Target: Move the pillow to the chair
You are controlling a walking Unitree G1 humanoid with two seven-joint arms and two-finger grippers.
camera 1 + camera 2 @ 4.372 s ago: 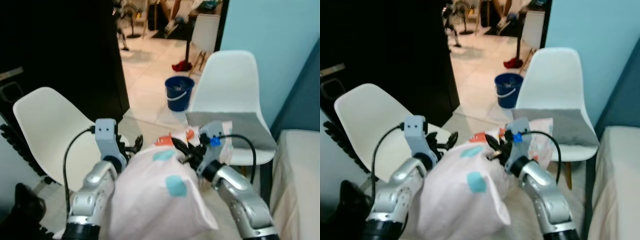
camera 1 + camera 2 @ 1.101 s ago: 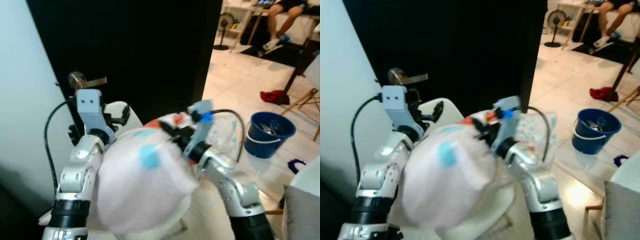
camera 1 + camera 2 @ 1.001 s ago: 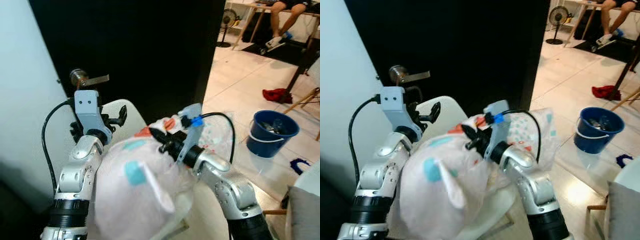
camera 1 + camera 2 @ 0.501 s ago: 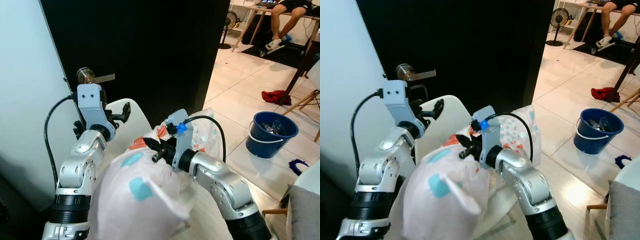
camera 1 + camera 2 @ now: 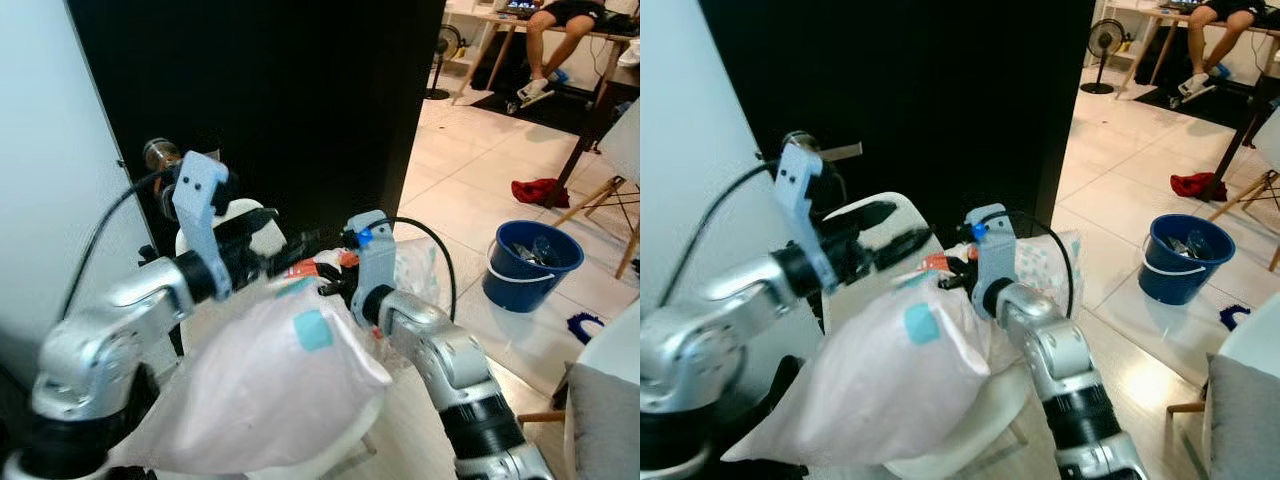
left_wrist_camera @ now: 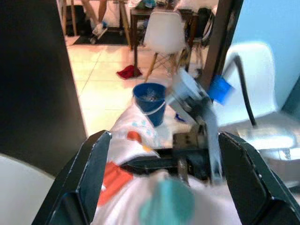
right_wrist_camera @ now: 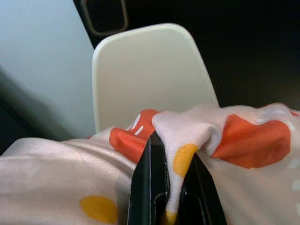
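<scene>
The pillow is shown draped over the white chair, its patterned top corner pinched between the closed fingers of the right tool. The left tool is held spread wide above that corner, gripping nothing. Behind the chair stands a dark door; open tiled floor lies to the right.

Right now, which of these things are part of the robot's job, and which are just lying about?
Part of the job:
pillow, pinched by the right gripper
white chair under it
left gripper, open beside the pillow

Just lying about:
blue bucket
red cloth
door handle
standing fan
</scene>
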